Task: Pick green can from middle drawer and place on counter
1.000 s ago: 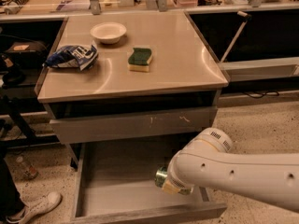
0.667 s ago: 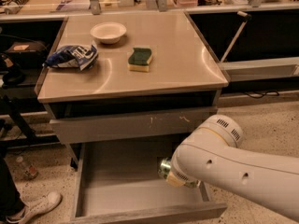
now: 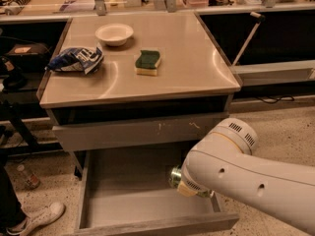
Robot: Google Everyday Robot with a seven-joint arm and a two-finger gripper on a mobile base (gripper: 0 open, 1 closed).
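Green can (image 3: pixel 175 176) is seen right at the gripper (image 3: pixel 189 187), low over the right side of the open drawer (image 3: pixel 133 200). Only its silvery end and a bit of green show past the white arm (image 3: pixel 246 181). The gripper is mostly hidden by that arm, but it's closed on the can. The can is held just above the drawer bottom.

Progress, as judged: approx. the first third. The drawer stands open and the can is reached, but it's not yet out of the drawer and nothing is placed. Left to do:
- can to be lifted clear of the drawer walls and the scratched drawer front (image 3: pixel 138 132) above
- can to be carried up and set on the counter (image 3: pixel 197 77)

On the counter, a bowl (image 3: pixel 114 33) is seen at the back, just left of centre, a chip bag (image 3: pixel 76 59) at left and a sponge (image 3: pixel 148 62) approx. mid. The near-right part looks bare, so a drop spot is probably available there.
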